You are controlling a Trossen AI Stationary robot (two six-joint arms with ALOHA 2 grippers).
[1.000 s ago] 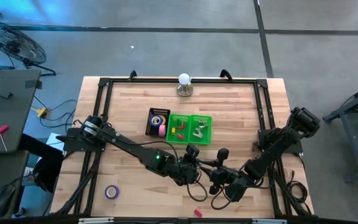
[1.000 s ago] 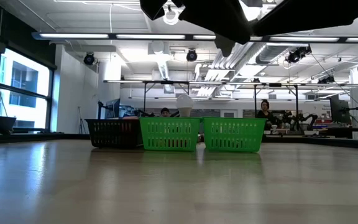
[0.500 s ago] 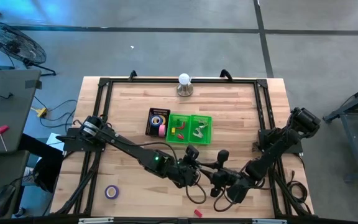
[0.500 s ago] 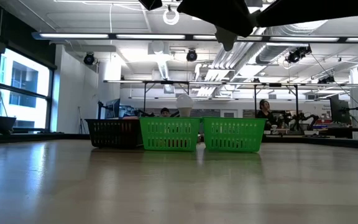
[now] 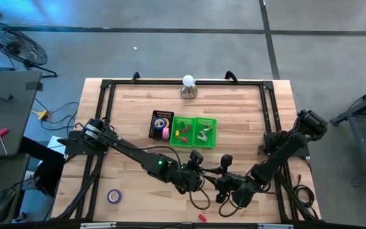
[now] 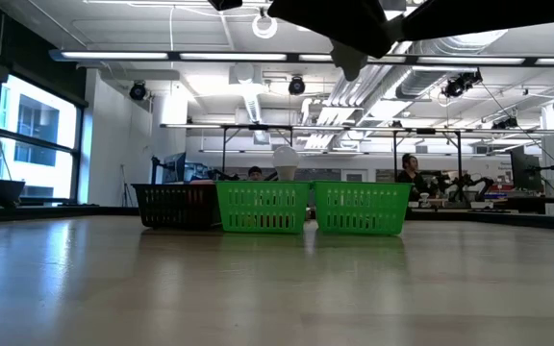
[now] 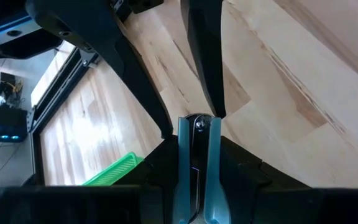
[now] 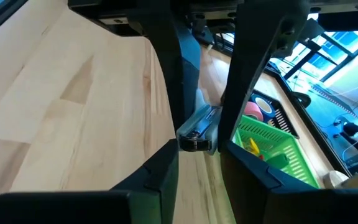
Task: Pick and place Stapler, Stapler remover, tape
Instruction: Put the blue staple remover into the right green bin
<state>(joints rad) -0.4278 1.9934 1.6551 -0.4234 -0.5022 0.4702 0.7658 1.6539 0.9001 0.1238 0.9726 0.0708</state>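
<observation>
Down on the wooden table [image 5: 246,108], near edge, middle: left arm [image 5: 132,152] and right arm [image 5: 278,156] nose to nose, raised off the wood. Farther back, side by side in a row: black basket [image 5: 155,125], green basket [image 5: 184,121], second green basket [image 5: 206,121]. Between the two arms, clamped tight in the left gripper [image 7: 191,138]: the stapler [image 7: 197,174], silver-blue, lengthwise along the fingers [image 7: 142,168]. Right at its far end, the right gripper [image 8: 199,149]; gripping or loose, cannot tell. In the black basket, yellow tape [image 5: 162,123] and pink tape [image 5: 165,134]. Alone near the left front corner, flat on the wood, purple tape [image 5: 113,196].
</observation>
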